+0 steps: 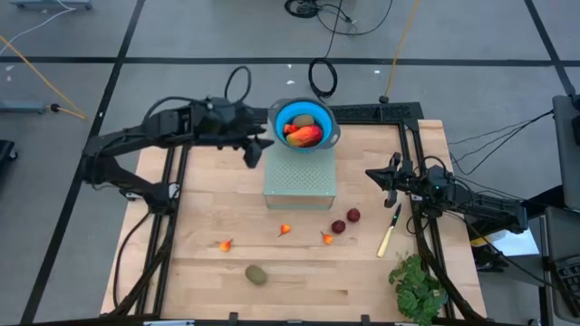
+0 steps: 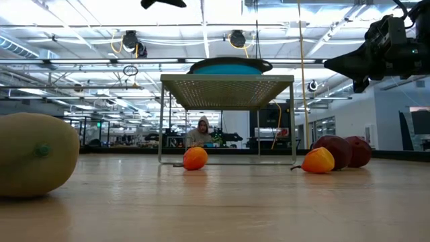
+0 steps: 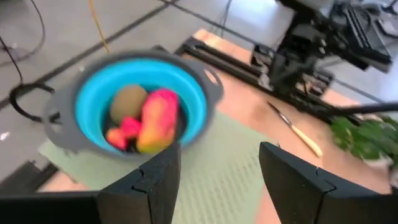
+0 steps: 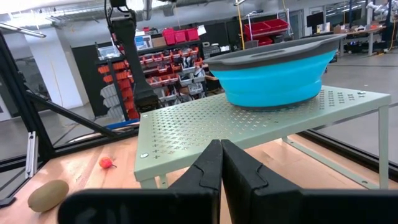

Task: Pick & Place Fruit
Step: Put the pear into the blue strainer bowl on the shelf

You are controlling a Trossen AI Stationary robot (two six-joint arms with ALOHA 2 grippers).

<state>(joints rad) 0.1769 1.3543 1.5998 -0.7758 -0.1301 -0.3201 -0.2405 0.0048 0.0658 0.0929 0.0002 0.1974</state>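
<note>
Blue bowl [image 1: 328, 122] with grey rim, pale green perforated stand [image 1: 300, 178], light wood table [image 1: 299, 272].
In the bowl: brownish-green oval [image 3: 128, 102], orange-red oblong [image 3: 157, 120]. On the table: dark red balls [image 1: 345, 221], yellow-handled knife [image 1: 390, 232], green leaves [image 1: 418, 285].

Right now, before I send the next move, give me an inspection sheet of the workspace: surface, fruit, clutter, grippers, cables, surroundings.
Surface: wooden table with a green perforated stand at the back.
Job's things: blue bowl on the stand holds a brownish-green fruit, an orange-red oblong and small red pieces. On the table: three small orange pieces, two dark red round fruits, one green oval.
Clutter: yellow-handled knife, leafy bunch.
Grippers: left gripper beside the bowl, jaws open, empty; right gripper right of the stand, shut, empty.
Cables: loops on the floor behind the table.
Surroundings: a person seated far behind.
</note>
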